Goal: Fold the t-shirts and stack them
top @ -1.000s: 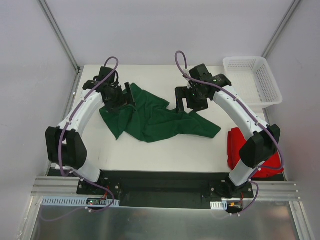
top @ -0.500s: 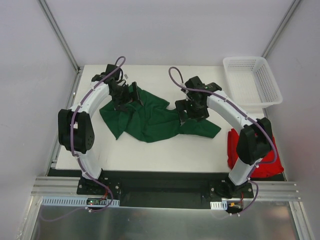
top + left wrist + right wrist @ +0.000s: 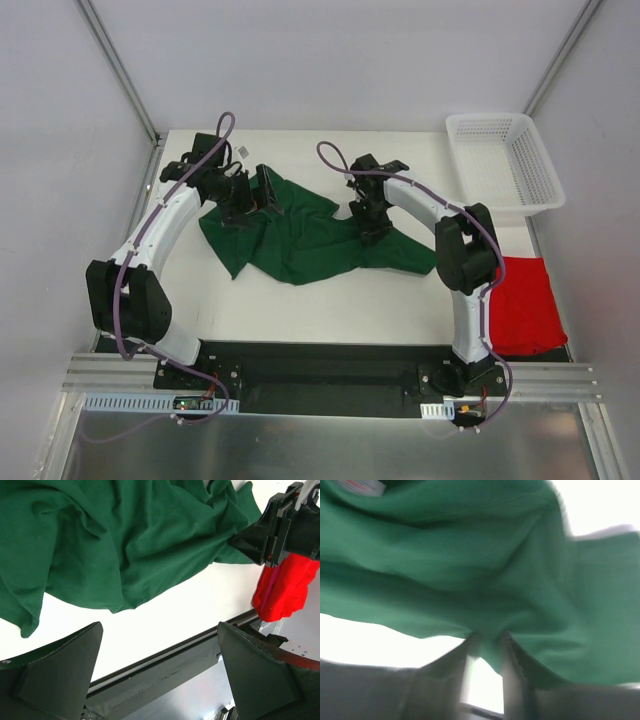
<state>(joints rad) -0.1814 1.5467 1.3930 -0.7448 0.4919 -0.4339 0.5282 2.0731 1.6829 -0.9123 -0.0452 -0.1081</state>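
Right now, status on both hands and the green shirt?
Left hand open above green t-shirt. Right hand shut on its right part. Shirt crumpled, not folded. Red t-shirt apart at near right corner; nothing blocking.

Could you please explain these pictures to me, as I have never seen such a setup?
These are two robot arms bolted to a white table. One picture looks down from above; the other two come from cameras on each wrist. A crumpled green t-shirt lies in the middle, a red t-shirt at the near right, a white basket at the far right corner. The left arm's fingers are spread open, holding nothing; the right arm's fingers appear to pinch the green cloth (blurred view).
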